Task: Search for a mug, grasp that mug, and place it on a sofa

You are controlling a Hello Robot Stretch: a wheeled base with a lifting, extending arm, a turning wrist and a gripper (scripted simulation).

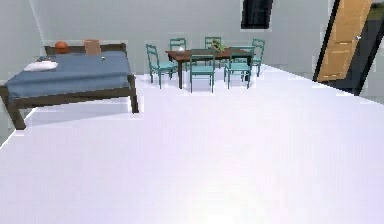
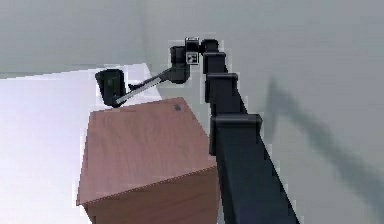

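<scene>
Pincer (image 2: 113, 90), arm side view: it sits at 11 o'clock from the picture's centre, at the far end of the dark square arm (image 2: 238, 140), which rises from the bottom edge at 5 o'clock. Two thin fingers (image 2: 145, 86) slant down toward 8 o'clock from the white marker squares (image 2: 190, 55). Whether it is released or clenched cannot be told, nor whether it holds anything. The far end lies near the back edge of a reddish-brown wooden cabinet (image 2: 145, 150), which occupies the 7 o'clock region just beside the arm. Whether the two touch cannot be told. White floor (image 2: 40, 115) lies at 9 o'clock and a grey wall (image 2: 320, 60) at 2 o'clock.

Forward view: a bed (image 1: 80, 80) with a blue cover and dark wooden frame stands at 10 o'clock. On it lie a white pillow (image 1: 40, 66), an orange ball (image 1: 62, 46) and, near the ball, a tan boxy thing (image 1: 92, 46). At 12 o'clock stands a dark dining table (image 1: 200, 55) with teal chairs (image 1: 202, 72) around it. A small greenish thing (image 1: 217, 45) stands on the tabletop. An orange-brown door (image 1: 347, 40) in a dark frame is at 2 o'clock, and a dark window (image 1: 257, 12) is at 1 o'clock. Bare white floor (image 1: 200, 160) extends from the centre to 6 o'clock.

Where the mug is cannot be told from either view.
</scene>
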